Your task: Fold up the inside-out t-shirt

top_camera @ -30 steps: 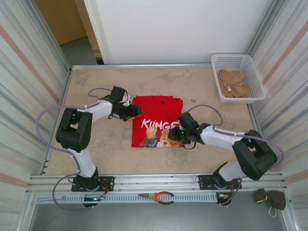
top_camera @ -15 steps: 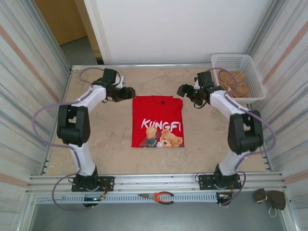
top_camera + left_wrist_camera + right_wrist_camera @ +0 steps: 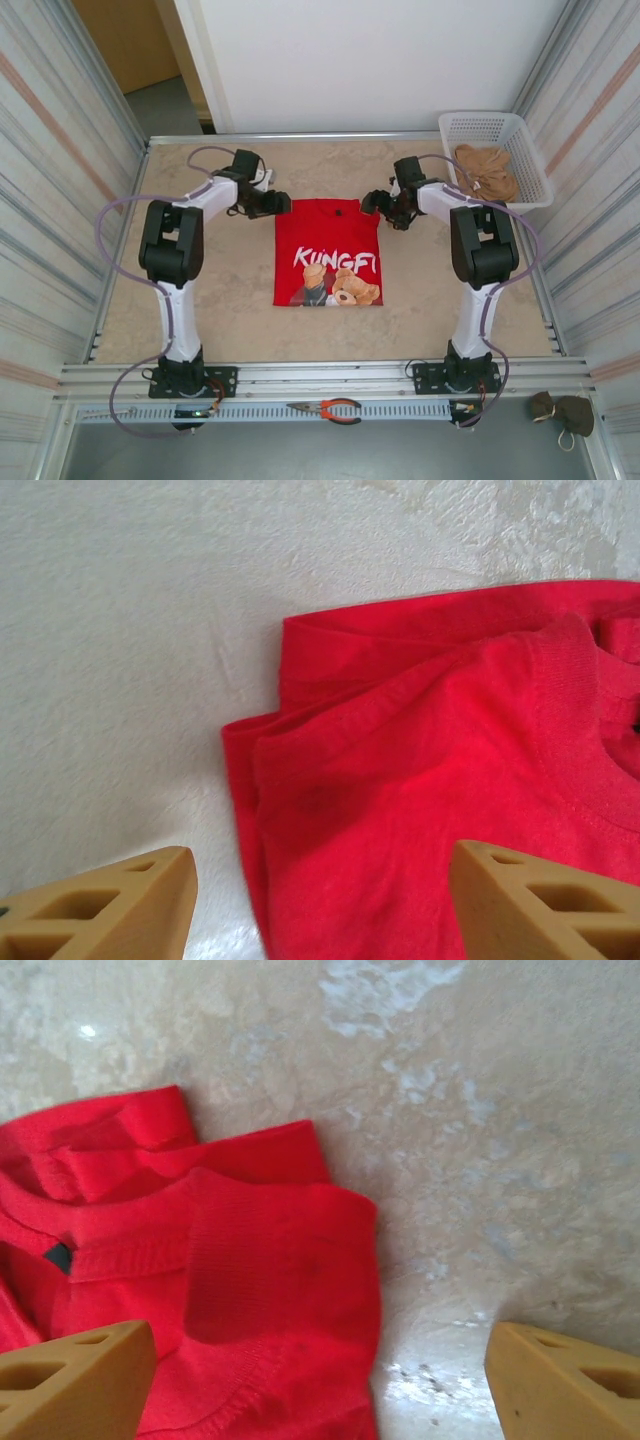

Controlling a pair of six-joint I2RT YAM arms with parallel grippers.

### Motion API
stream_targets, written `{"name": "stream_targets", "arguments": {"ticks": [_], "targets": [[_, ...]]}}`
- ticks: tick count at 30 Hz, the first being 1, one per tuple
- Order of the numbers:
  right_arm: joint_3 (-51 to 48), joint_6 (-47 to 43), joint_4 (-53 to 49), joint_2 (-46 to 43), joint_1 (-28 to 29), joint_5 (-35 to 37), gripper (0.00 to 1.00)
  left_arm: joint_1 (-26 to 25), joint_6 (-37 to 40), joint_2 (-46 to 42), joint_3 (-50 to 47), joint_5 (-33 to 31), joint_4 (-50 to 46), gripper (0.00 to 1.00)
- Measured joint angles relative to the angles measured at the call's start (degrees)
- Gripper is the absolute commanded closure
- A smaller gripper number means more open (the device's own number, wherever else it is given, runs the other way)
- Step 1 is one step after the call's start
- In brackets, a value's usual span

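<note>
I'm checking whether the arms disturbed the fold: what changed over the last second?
The right gripper swung from the near right corner of the t-shirt out beyond its far right corner, then eased back to it. The left gripper went from the left edge past the far left corner and returned to it. Both are open, holding nothing. The t-shirt, basket and pliers stayed put.

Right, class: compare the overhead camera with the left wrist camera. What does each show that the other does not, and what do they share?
Overhead, not left wrist: white lettering and bear print on the red t-shirt, the white basket holding tan cloth, the pliers, the left arm and right arm.
Left wrist, not overhead: the ribbed neckband, the stacked folded edges at one corner, the left jaws standing wide apart.
Shared: the red t-shirt lying on the beige table.
</note>
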Motion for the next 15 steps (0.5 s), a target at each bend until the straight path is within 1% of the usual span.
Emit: {"name": "stream_targets", "arguments": {"ticks": [3, 5, 10, 12, 15], "targets": [[1.29, 0.09, 0.55, 1.22, 1.27, 0.17, 0.24, -0.85, 0.2, 1.73, 0.24, -0.5, 0.33, 0.33], [2.1, 0.28, 1.38, 2.01, 2.47, 0.33, 0.28, -1.03, 0.13, 1.68, 0.26, -0.55, 0.68, 0.34], [3.04, 0.46, 3.21, 3.37, 5.01, 0.48, 0.35, -1.57, -0.07, 0.92, -1.88, -1.14, 3.8, 0.38], [3.06, 0.48, 3.85, 3.72, 5.07, -0.09, 0.38, -1.55, -0.28, 0.59, -2.99, -1.22, 5.22, 0.4], [2.99, 0.83, 3.89, 3.93, 4.33, -1.03, 0.47, -1.29, -1.18, 0.42, -3.63, -0.98, 6.29, 0.44]]}}
